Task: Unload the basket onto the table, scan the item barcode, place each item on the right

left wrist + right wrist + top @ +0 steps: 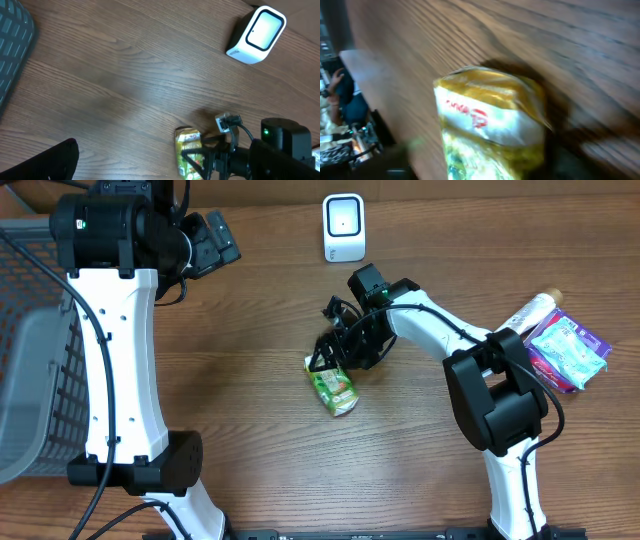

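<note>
Green packet (333, 387) lies 11-to-5, just at 6 o'clock of the nearer right gripper (333, 360); can't tell its jaws, too blurry

Top camera looks straight down on whole bench (250, 380), left wrist camera high and far, right wrist camera very close, all three share green packet (333, 387).
</note>
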Controlling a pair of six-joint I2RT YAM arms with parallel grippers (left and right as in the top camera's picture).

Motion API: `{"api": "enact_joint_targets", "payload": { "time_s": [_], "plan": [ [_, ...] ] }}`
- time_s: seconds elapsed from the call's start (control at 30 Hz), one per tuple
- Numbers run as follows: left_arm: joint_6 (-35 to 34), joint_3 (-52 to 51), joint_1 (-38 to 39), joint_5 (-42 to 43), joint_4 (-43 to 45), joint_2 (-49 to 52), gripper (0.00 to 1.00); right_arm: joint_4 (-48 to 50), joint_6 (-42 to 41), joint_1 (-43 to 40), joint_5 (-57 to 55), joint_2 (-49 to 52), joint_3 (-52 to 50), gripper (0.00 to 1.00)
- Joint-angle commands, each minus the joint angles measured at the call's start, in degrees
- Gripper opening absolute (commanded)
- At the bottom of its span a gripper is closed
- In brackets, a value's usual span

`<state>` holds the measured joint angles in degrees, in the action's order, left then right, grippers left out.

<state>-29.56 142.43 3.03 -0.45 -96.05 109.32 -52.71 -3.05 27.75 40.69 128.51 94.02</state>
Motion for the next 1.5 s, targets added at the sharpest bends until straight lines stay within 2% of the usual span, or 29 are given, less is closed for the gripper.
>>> {"api": "enact_joint_targets", "payload": {
  "time_s": [0.0, 0.13, 0.23, 0.33, 0.5, 0.8, 1.0, 1.1, 1.3, 1.43, 1.47],
  "plan": [
    [0.7, -0.3, 0.0, 0.2, 0.1, 0.1, 1.00, -3.1, -0.3, -1.2, -8.3, -0.6, 2.0, 1.00],
    [0.7, -0.2, 0.0, 0.2, 0.1, 0.1, 1.00, -11.9, 1.2, -2.8, -14.4, -0.8, 5.9, 1.00],
    [0.7, -0.2, 0.0, 0.2, 0.1, 0.1, 1.00, -20.5, 6.3, -3.1, -16.4, -0.9, 9.3, 1.00],
    [0.7, -0.2, 0.0, 0.2, 0.1, 0.1, 1.00, -25.1, 9.1, -3.1, -16.4, -0.9, 9.6, 1.00],
    [0.7, -0.2, 0.0, 0.2, 0.1, 0.1, 1.00, -24.5, 12.3, -2.2, -16.0, -0.9, 7.4, 1.00],
    [0.7, -0.3, 0.0, 0.2, 0.1, 0.1, 1.00, -17.4, 12.5, 2.8, -17.1, -0.8, 0.8, 0.86],
    [0.7, -0.2, 0.0, 0.2, 0.1, 0.1, 1.00, -15.6, 12.5, 3.7, -13.2, -0.8, -2.4, 0.71],
    [0.7, -0.2, 0.0, 0.2, 0.1, 0.1, 1.00, -14.1, 10.7, 3.7, -11.5, -0.8, -3.6, 0.60],
    [0.7, -0.2, 0.0, 0.2, 0.1, 0.1, 1.00, -12.9, 9.0, 3.6, -10.6, -0.8, -4.1, 0.22],
    [0.7, -0.2, 0.0, 0.2, 0.1, 0.1, 1.00, -12.4, 9.1, 3.2, -7.2, -0.8, -3.9, 0.05],
    [0.7, -0.3, 0.0, 0.2, 0.1, 0.1, 0.99, -12.4, 9.1, 2.9, -6.0, -0.8, -3.6, 0.04]
  ]
}}
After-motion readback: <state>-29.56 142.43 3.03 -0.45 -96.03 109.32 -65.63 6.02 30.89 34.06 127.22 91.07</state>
